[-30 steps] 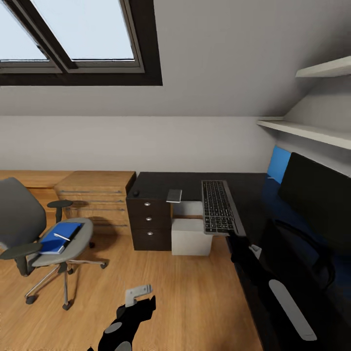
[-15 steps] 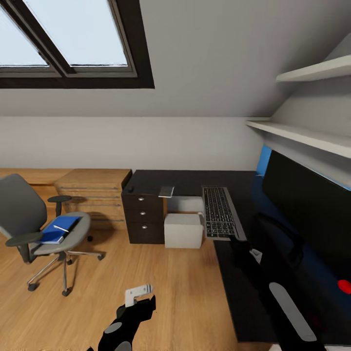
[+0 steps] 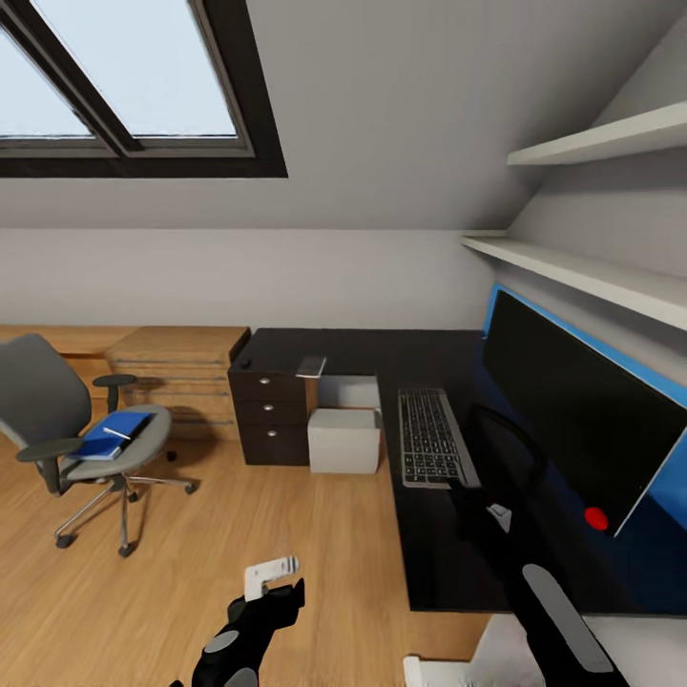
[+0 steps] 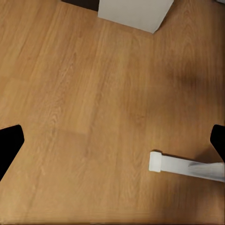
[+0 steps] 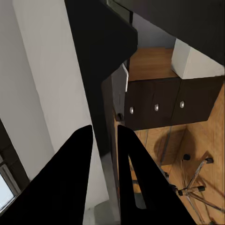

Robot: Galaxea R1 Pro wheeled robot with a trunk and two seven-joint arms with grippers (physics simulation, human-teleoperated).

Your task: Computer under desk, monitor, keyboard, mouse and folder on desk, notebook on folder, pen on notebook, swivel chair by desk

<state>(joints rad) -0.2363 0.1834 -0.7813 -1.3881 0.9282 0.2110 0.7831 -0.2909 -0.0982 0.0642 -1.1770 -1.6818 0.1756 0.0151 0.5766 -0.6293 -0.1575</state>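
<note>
Over the desk (image 3: 420,563), the right gripper (image 3: 465,489) clamps the keyboard (image 3: 431,438).

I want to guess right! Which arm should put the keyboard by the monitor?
Right. Its claw seems to grip the near end of the keyboard, on the desk beside the monitor. The left claw hangs open over the floor.

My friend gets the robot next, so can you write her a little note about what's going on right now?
Right gripper is shut on the keyboard, at the desk edge in front of the monitor.
Left gripper hangs open over the floor.
Computer sits under the desk: done.
Still on the swivel chair: blue folder or notebook, pen on top.
Left: settle the keyboard, mouse, folder stack, chair.
</note>
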